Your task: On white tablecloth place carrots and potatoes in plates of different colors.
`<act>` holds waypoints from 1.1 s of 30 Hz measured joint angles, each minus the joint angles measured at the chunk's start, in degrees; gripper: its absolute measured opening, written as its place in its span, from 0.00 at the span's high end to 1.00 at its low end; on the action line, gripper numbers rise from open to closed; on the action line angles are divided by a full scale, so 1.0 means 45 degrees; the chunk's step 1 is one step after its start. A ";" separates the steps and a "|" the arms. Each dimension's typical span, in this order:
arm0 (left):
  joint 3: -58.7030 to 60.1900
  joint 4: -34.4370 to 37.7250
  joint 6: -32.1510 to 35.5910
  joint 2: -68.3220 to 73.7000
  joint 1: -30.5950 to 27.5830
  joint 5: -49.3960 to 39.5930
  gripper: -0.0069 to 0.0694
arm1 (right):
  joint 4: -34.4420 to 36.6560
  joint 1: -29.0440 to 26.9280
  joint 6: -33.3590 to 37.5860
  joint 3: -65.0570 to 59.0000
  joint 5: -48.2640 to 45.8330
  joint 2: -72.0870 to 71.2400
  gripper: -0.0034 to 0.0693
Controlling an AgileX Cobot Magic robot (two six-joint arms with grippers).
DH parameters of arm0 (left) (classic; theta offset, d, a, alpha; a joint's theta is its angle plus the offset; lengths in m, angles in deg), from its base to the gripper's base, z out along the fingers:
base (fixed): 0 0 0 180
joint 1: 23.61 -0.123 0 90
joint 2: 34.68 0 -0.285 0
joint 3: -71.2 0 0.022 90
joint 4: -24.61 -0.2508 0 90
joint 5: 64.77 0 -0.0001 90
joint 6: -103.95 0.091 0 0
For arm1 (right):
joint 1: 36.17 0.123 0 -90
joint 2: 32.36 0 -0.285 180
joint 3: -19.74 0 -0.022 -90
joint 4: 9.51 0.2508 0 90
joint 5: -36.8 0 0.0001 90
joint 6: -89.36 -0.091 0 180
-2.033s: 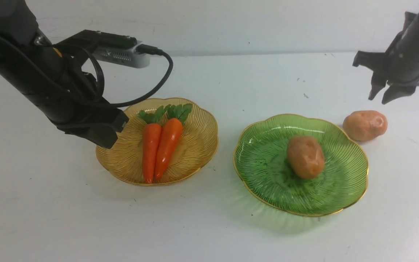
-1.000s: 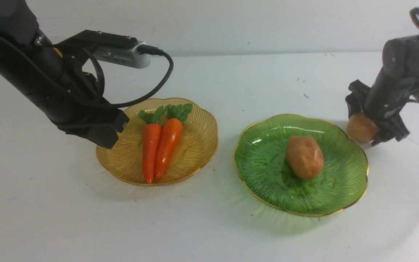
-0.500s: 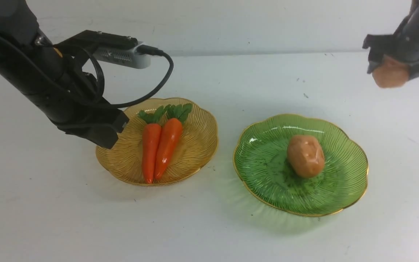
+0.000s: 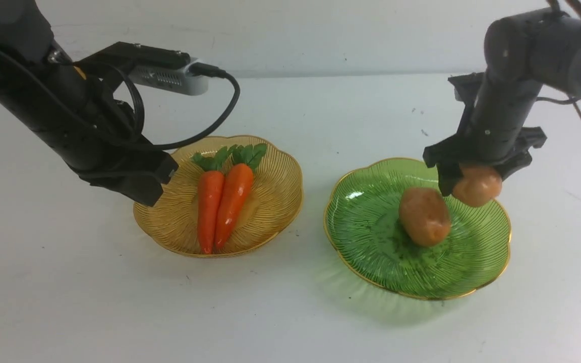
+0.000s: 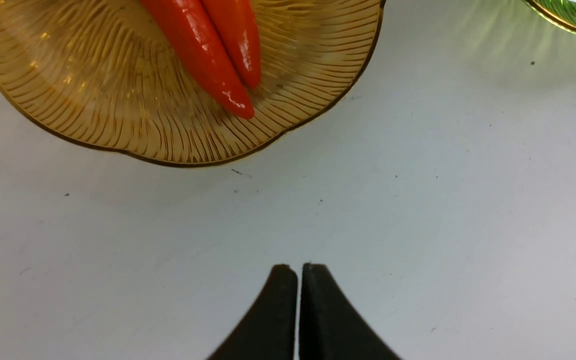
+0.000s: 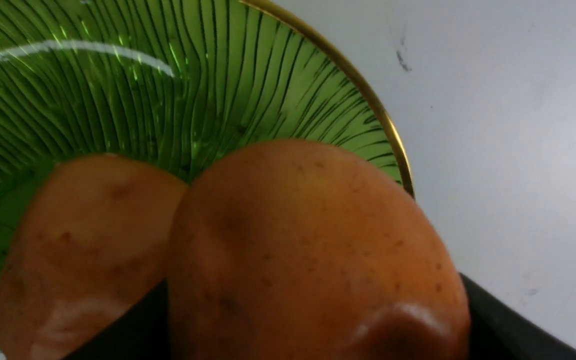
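One potato left, lifted from near the worktop's right edge — now gripped in the right jaws over the green plate, beside the other potato. Left jaws closed, empty. Carrots already plated — release likely finishes.

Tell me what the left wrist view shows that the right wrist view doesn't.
Only the left wrist view shows the amber plate with the two carrots lying in it, and the left gripper, shut and holding nothing above the cloth. Only the right wrist view shows the held potato in the right gripper and the second potato lying in the green plate. Both show the white tablecloth and the green plate, though the left wrist view catches only a corner of its rim.
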 joint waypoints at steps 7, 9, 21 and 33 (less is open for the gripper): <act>0.0000 0.0000 0.0000 0.0000 0.0010 0.0000 0.91 | 0.0104 0.0056 -0.0131 -0.0024 0.0083 0.0284 0.15; 0.0000 0.0000 0.0000 0.0000 0.0010 0.0000 0.91 | 0.0478 0.0056 -0.0146 -0.0024 0.0094 0.0441 0.08; 0.0011 0.0000 0.0000 0.0000 0.0010 0.0000 0.91 | 0.2360 0.0070 0.0212 -0.0069 0.0094 -0.1416 0.05; 0.0011 0.0000 0.0000 0.0000 0.0010 0.0000 0.91 | 0.2143 0.0090 0.0474 -0.3782 -0.0026 -0.9398 0.70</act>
